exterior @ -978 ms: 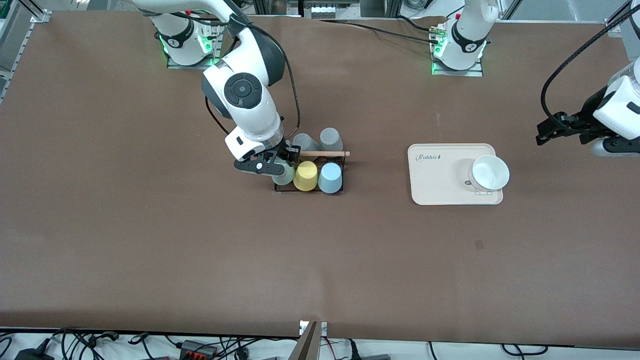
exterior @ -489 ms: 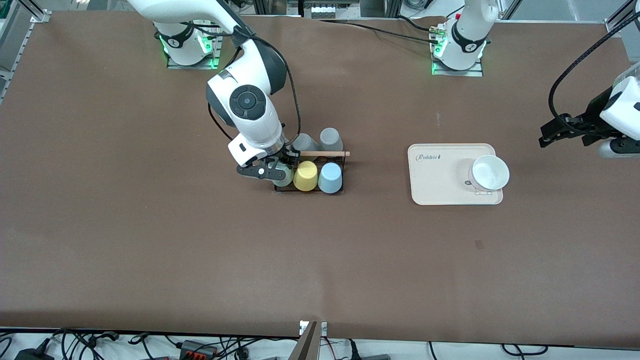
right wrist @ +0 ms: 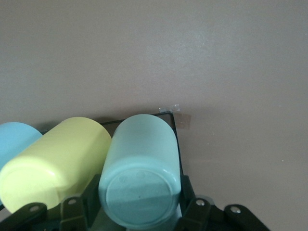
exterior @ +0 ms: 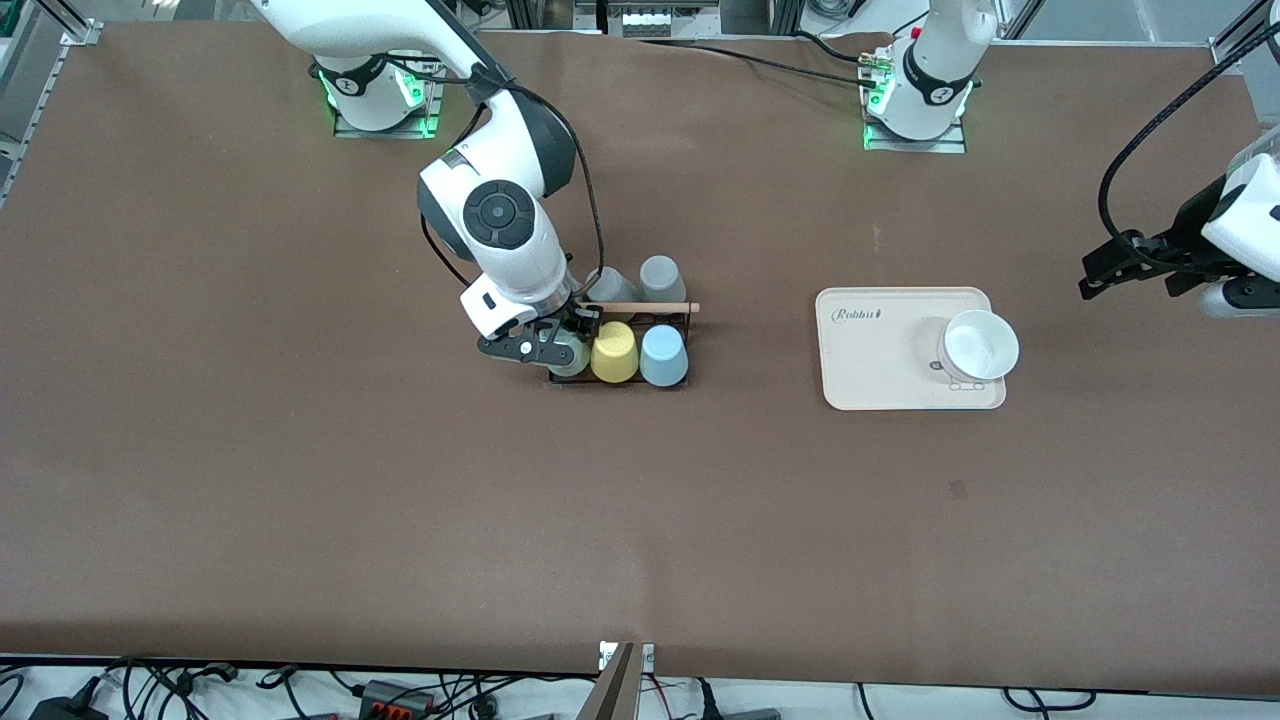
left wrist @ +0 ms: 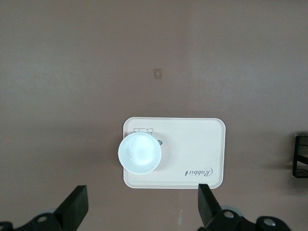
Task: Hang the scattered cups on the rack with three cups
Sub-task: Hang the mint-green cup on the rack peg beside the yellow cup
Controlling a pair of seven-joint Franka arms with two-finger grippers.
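Right gripper (exterior: 562,345) is clamped on the sage-green cup (right wrist: 140,173), upside down on the rack (exterior: 618,345) w/ the yellow cup (exterior: 614,352) at its 3 o'clock, then the light blue cup (exterior: 663,356). Left gripper (left wrist: 139,208) waits w/ fingers apart above the beige tray (exterior: 880,350), marked "Rabbit".

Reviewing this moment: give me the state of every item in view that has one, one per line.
sage-green cup: upside down on the rack, between the right gripper's fingers.
yellow cup: upside down on the rack.
light blue cup: upside down on the rack.
two grey cups: upside down on the rack.
white bowl: upright on the beige tray.
right gripper: at the sage-green cup.
left gripper: open, waiting above the tray.
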